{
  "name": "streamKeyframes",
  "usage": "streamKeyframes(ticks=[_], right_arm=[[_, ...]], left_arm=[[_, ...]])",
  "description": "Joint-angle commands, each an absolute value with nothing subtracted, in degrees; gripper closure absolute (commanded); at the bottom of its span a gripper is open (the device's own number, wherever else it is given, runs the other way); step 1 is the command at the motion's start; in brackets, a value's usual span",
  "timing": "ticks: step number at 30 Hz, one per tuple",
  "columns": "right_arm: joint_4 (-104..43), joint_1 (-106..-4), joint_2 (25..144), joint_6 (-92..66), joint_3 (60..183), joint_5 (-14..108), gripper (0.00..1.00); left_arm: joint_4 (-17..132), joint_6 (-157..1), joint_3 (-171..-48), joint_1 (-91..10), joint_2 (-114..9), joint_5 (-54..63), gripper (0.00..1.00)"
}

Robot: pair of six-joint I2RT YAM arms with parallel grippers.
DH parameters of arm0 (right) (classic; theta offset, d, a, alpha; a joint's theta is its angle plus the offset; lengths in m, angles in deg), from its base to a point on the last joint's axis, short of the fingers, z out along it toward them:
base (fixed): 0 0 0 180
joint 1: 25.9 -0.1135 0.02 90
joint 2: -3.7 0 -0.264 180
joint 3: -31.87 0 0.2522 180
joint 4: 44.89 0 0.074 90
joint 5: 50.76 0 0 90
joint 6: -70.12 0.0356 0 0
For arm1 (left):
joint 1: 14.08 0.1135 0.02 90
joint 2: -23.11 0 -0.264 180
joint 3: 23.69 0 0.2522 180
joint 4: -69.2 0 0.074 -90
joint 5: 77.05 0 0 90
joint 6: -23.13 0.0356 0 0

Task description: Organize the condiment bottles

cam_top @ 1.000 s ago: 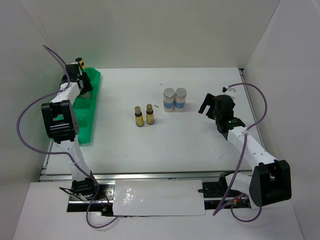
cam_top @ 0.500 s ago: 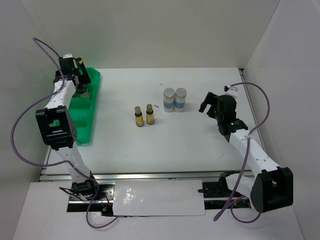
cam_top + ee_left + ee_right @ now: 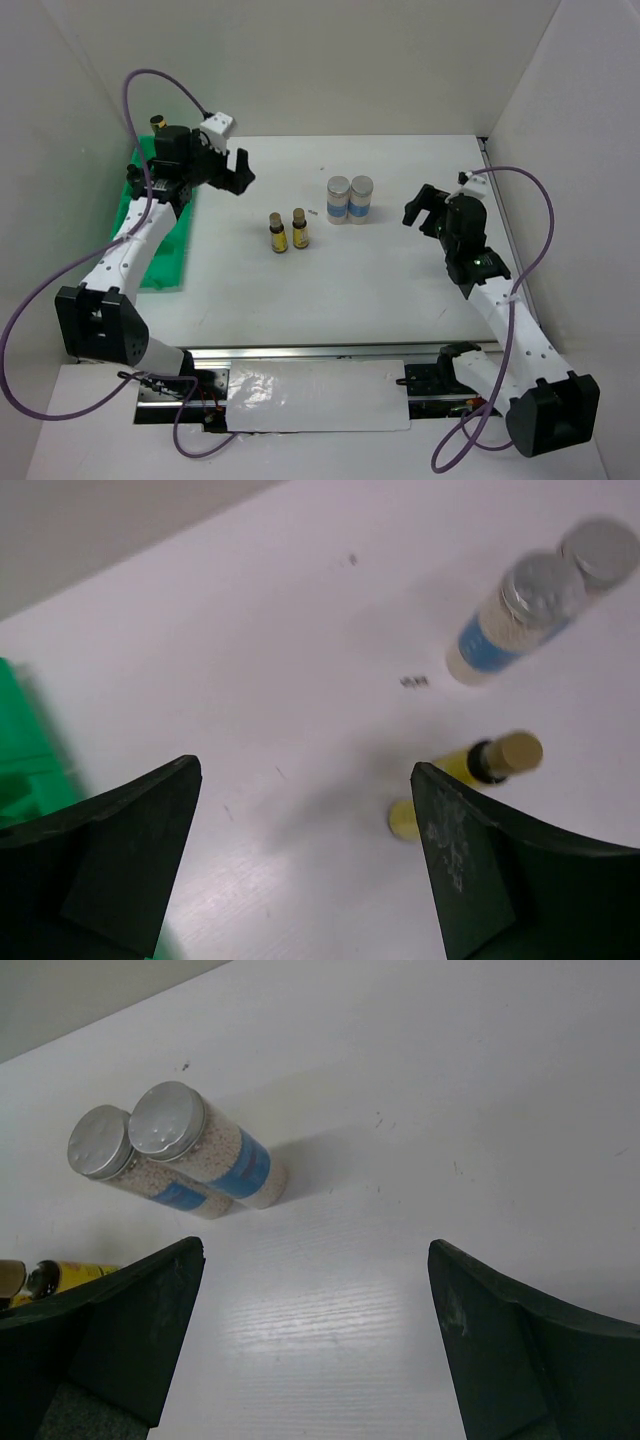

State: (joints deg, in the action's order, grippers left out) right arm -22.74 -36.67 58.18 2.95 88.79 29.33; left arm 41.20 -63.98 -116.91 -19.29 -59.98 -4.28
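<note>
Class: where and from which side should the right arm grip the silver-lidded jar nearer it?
Grip the nearer jar around its blue-labelled body, likely from its right, the right gripper closing front and back: it stands upright and the other jar blocks its left.

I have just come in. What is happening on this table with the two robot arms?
Two arms are sorting small bottles, and neither holds one at this moment. The left gripper is open above the table, between the green tray and the two yellow-labelled bottles. The right gripper is open too, beside the two silver-lidded jars. All four stand upright mid-table.
</note>
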Motion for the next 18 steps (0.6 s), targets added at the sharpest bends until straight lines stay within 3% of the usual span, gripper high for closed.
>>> streamKeyframes(ticks=[1,18], right_arm=[[-21.6,-37.7,54.6,0.6,91.2,30.9,0.0],[-19.3,-37.7,49.5,0.6,89.7,29.1,0.0]], left_arm=[[41.6,-57.2,-111.2,-19.7,-59.2,-18.4,0.01],[44.6,-53.4,-104.3,-29.8,-64.4,-12.6,0.04]])
